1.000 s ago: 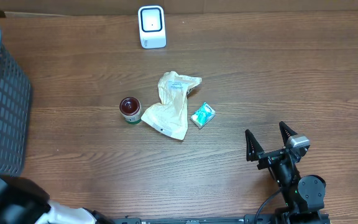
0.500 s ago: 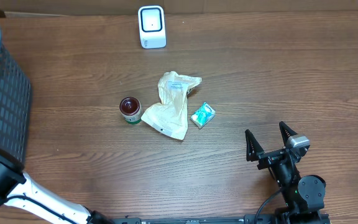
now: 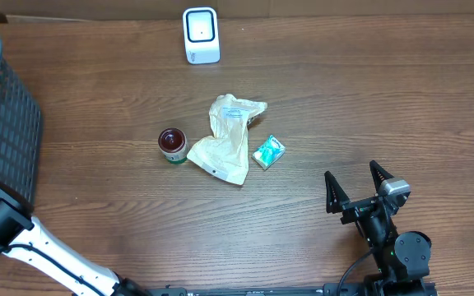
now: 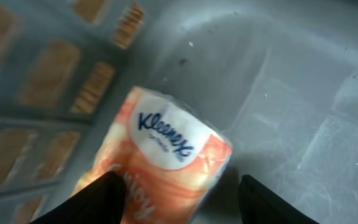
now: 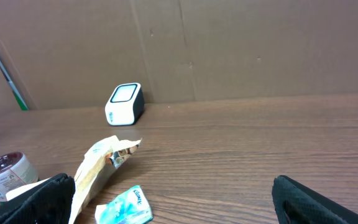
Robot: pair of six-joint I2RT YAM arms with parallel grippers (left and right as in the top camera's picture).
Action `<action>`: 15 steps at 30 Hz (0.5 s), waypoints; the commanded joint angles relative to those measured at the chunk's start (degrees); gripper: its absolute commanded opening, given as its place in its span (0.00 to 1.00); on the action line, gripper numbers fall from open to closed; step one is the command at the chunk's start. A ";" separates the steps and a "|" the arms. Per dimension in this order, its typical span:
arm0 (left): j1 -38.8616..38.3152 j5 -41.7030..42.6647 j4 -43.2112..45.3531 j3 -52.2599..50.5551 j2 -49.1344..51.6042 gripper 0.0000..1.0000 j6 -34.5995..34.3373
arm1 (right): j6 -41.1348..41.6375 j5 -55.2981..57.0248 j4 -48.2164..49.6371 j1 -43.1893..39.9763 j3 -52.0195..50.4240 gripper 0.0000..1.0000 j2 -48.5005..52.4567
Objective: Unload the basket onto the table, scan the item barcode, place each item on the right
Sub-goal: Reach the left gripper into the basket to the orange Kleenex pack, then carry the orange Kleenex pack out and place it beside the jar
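Left gripper point(image 4: 180, 182) is straddling the tissue pack point(image 4: 166, 143) in the basket point(image 4: 303, 93), jaws spread, not yet pinching. Centring on the pack before squeezing seems wise. Right gripper point(image 3: 350, 174) is idling, jaws spread wide.

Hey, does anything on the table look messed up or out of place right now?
The cream pouch in the middle of the table lies crumpled and folded over on itself rather than flat. The jar beside it stands upright, and the teal packet lies on its other side. Nothing looks spilled.
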 commanded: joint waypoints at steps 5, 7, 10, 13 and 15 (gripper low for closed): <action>-0.13 0.44 -0.48 0.13 2.82 0.22 1.11 | -0.11 -0.11 0.26 -0.20 -0.59 1.00 -0.20; -0.13 0.44 -0.81 0.13 2.54 0.04 0.22 | -0.11 -0.09 0.26 -0.20 -0.59 1.00 -0.20; -0.20 0.46 -1.05 0.13 1.25 0.04 -4.20 | -0.11 -0.11 0.26 -0.20 -0.59 1.00 -0.20; -0.59 0.48 -1.03 0.13 -1.79 0.04 -5.68 | -0.11 -0.11 0.26 -0.20 -0.59 1.00 -0.20; -1.09 0.48 -0.96 0.13 -8.09 0.04 -11.96 | -0.11 -0.09 0.26 -0.20 -0.59 1.00 -0.20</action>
